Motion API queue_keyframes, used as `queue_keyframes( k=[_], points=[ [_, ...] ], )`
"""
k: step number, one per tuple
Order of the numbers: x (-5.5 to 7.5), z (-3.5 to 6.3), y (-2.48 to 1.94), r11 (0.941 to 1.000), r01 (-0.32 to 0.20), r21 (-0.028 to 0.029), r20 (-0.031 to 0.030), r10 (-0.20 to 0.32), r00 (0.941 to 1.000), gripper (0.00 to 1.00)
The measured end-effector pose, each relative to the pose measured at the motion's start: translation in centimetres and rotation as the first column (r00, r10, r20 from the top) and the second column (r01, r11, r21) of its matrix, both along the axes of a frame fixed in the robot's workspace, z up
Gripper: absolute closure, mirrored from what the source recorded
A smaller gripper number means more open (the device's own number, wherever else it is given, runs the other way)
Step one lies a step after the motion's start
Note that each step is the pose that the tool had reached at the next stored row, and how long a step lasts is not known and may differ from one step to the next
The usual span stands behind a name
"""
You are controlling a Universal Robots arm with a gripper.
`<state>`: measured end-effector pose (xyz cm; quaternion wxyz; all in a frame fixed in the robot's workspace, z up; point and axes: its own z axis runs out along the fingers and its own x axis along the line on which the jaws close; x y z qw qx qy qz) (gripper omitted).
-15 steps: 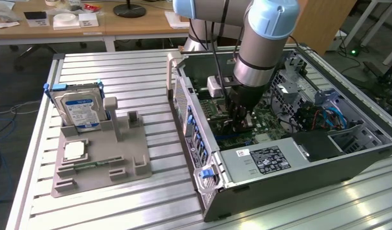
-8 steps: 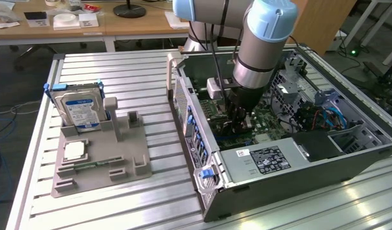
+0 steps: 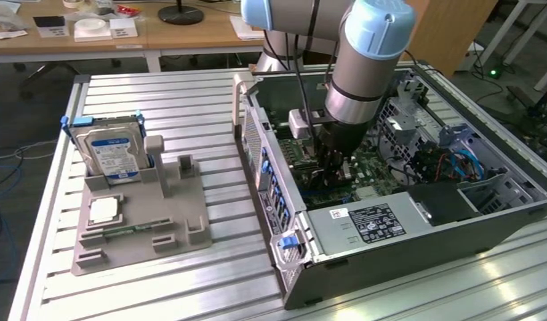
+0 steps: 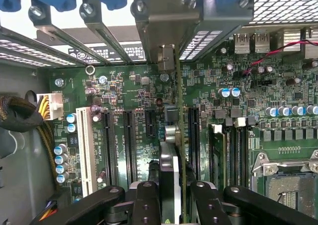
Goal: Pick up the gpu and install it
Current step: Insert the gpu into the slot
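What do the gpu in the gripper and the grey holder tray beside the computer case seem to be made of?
The gpu, seen edge-on above the motherboard slots, looks like a thin circuit board with a shiny, probably steel bracket end; its bracket reflects light. The holder tray looks like matte grey plastic, perhaps printed: dull, uniform, no shine.

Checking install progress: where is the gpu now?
The gpu sits edge-on in the end effector, inside the open computer case over the motherboard's slots.

Ribbed aluminium worktop [image 3: 193, 100] carries open computer case [image 3: 407, 247], pincer [image 3: 332, 175] lowered inside it. Well apart from pincer, toward exterior view's left: grey fixture tray [image 3: 140, 227] lying flat on worktop.
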<state>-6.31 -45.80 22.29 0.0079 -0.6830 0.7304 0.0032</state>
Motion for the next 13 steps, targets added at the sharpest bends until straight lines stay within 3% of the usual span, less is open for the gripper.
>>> queue_keyframes(
  k=[13],
  points=[
    [-0.15, -0.57, 0.0, 1.0, 0.0, -0.0001, -0.0001, 0.0, 1.0, 0.72]
  ],
)
